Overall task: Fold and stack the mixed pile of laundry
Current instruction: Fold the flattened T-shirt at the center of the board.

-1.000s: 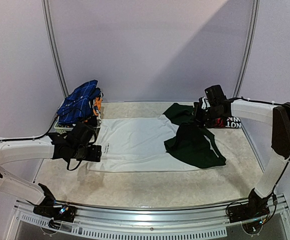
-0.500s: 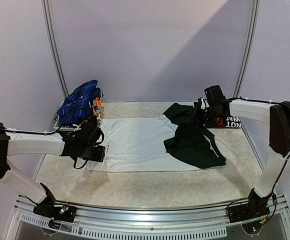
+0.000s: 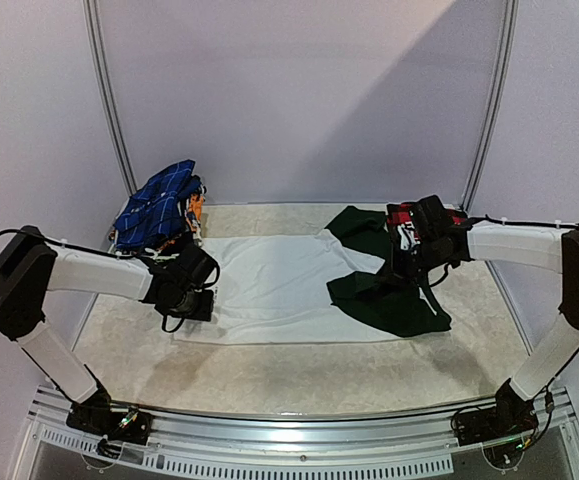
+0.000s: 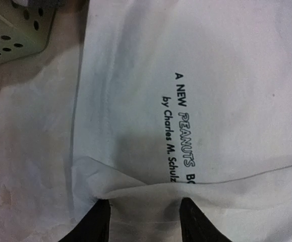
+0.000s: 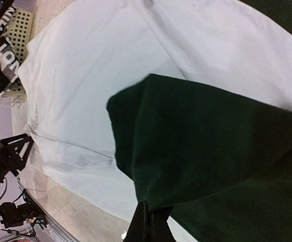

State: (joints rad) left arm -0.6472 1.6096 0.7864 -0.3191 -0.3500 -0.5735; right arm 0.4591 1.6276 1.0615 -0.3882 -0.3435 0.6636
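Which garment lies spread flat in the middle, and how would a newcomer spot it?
At the centre of the beige table lies the white T-shirt, spread flat. Unlike the blue checked cloth heaped far left and the red-and-black plaid shirt far right, it is plain white with dark green parts and small PEANUTS lettering near its left end.

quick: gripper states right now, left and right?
Left gripper: open, fingers either side of a raised fold at the white T-shirt edge.
Right gripper: shut on dark green cloth.
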